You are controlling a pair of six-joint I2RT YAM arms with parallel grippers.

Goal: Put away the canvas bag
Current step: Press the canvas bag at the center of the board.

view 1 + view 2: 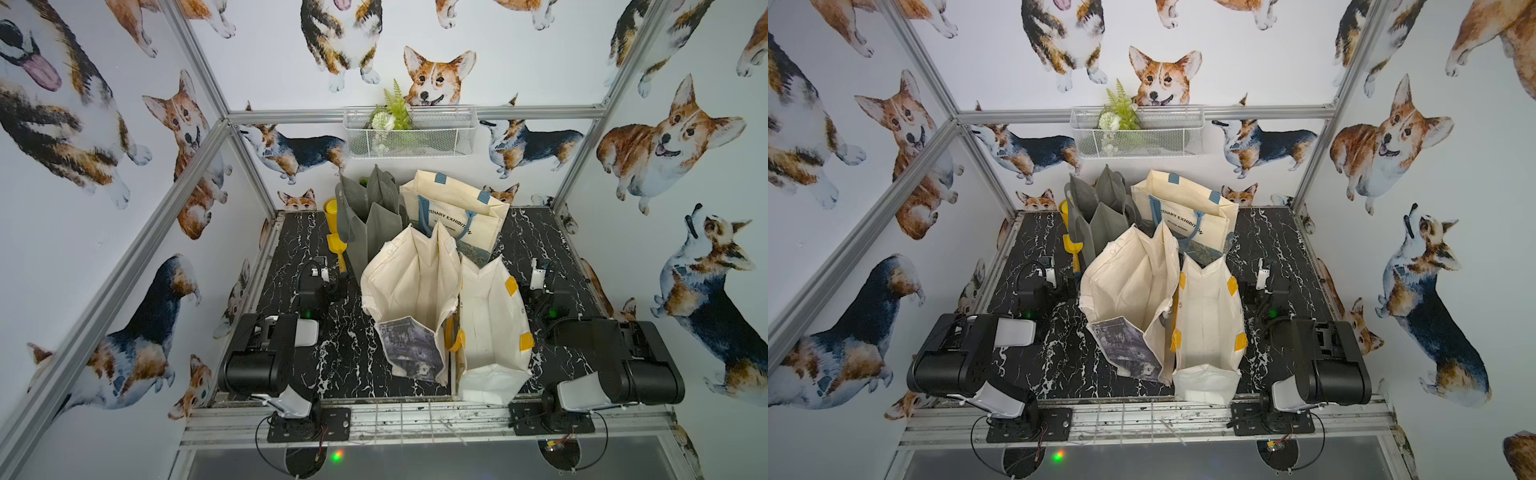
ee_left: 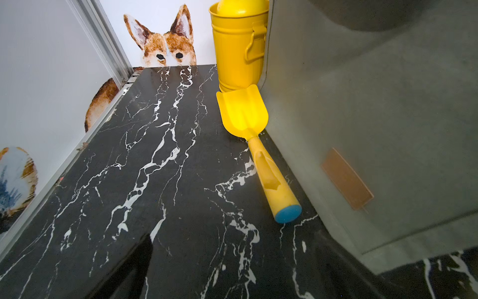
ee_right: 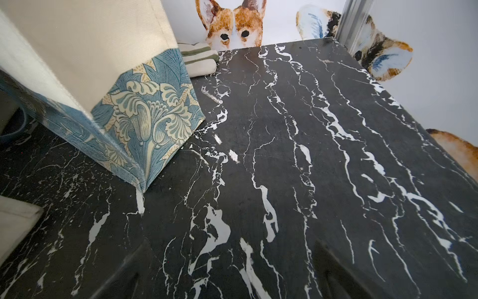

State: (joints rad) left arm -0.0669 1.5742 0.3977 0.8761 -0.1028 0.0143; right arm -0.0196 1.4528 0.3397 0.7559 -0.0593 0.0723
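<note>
- In both top views: black marble table [image 1: 324,353] inside a corgi-papered booth, with four open bags standing upright in a cluster at its middle.
- Back of the cluster: grey bag [image 1: 374,224] on the left, just beside blue-strap bag [image 1: 457,199], cream canvas with printed lettering, on the right.
- Front of the cluster: print bag [image 1: 411,282], cream canvas with a dark picture on its near face, pressed against tab bag [image 1: 1208,316], cream canvas with yellow tabs, on its right.
- Cannot tell which canvas bag is the one to put away; none held.
- Left of the grey bag: yellow can [image 1: 331,210] upright and yellow trowel [image 1: 337,249] flat on the table.
- On the back wall above the bags: wire basket [image 1: 415,143] holding a plant [image 1: 395,110].
- Left gripper [image 1: 323,272] low over the table left of the bags, right gripper [image 1: 1262,276] low on their right, both apart from every bag.
- Left wrist view: left gripper [image 2: 232,279] released, blurred dark fingers [image 2: 139,259] spread wide with only table between; ahead, the trowel [image 2: 245,111] lying just beside the grey bag [image 2: 362,116], blade at the foot of the can [image 2: 238,51].
- Right wrist view: right gripper [image 3: 230,279] likewise released and empty over bare table [image 3: 310,155]; to one side, a corner of the blue-strap bag [image 3: 90,51] with a blue floral band at its base, and a folded striped cloth [image 3: 199,57] behind it near the wall.
</note>
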